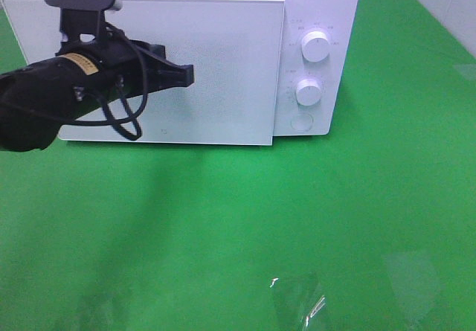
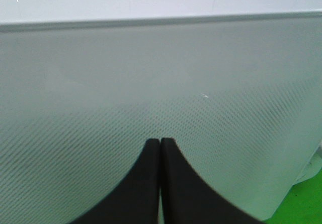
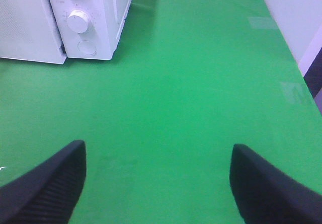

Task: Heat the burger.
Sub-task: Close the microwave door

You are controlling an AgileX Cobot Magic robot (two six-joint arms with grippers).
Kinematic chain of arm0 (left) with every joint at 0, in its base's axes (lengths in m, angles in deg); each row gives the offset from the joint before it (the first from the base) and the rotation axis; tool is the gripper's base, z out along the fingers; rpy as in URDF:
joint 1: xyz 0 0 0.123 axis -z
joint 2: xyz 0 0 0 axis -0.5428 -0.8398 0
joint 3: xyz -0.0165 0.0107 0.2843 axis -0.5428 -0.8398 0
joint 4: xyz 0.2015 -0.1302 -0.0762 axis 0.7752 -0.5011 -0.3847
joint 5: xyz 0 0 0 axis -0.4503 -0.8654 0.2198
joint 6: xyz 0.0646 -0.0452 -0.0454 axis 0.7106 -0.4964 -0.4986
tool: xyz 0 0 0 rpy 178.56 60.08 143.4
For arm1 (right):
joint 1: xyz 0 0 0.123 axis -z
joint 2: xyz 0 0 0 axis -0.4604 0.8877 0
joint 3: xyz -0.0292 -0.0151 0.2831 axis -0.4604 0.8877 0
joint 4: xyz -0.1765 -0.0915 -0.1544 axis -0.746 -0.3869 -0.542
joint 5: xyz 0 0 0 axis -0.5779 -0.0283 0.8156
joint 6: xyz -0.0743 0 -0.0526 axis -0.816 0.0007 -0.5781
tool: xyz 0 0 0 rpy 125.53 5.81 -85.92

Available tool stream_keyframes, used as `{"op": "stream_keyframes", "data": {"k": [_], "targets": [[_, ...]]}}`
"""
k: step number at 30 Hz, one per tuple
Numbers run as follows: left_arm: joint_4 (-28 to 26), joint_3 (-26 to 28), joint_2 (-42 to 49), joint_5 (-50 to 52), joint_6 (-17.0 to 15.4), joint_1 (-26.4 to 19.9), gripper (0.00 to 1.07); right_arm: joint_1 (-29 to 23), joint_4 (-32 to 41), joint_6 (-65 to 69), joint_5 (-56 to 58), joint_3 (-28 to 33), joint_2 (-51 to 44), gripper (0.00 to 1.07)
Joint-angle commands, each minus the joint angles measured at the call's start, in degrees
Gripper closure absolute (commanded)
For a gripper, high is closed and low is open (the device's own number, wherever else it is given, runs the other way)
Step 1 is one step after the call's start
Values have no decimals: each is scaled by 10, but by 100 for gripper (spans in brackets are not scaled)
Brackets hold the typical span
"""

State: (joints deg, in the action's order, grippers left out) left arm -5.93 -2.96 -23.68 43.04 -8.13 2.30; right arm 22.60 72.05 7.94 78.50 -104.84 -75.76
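Note:
The burger is out of view in every frame. A white microwave point(image 1: 223, 63) stands at the back of the green table, its door point(image 1: 216, 100) closed or very nearly so. My left gripper point(image 1: 190, 74) is shut with nothing between its fingers, and its tips point at the door's front. In the left wrist view the left gripper point(image 2: 160, 141) sits right at the dotted door panel point(image 2: 161, 73); I cannot tell whether it touches. My right gripper point(image 3: 158, 153) is open and empty above bare green table, to the right of the microwave point(image 3: 95, 12).
The microwave's control panel carries two round knobs point(image 1: 316, 47) point(image 1: 309, 91) and a round button point(image 1: 301, 123). The green table surface point(image 1: 297, 219) stretches in front of it. A table edge and a pale wall point(image 3: 302, 12) lie at the far right.

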Motion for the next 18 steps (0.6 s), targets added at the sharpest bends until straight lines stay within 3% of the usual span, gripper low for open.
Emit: {"op": "stream_keyframes", "data": {"k": [1, 8, 14, 16, 17, 18], "targets": [[-56, 55, -30, -25, 33, 18, 107, 2, 2, -1, -6, 1, -17, 32], [-89, 139, -83, -50, 40, 33, 107, 2, 2, -1, -6, 1, -17, 32], [-99, 173, -107, -50, 43, 33, 107, 2, 2, -1, -6, 1, -17, 32], [-112, 183, -113, -52, 60, 33, 107, 2, 2, -1, -6, 1, -17, 32], [-129, 194, -117, -52, 86, 32, 107, 2, 2, -1, -6, 1, -17, 32], [-129, 194, -117, -52, 86, 32, 107, 2, 2, -1, -6, 1, -17, 32]]}}
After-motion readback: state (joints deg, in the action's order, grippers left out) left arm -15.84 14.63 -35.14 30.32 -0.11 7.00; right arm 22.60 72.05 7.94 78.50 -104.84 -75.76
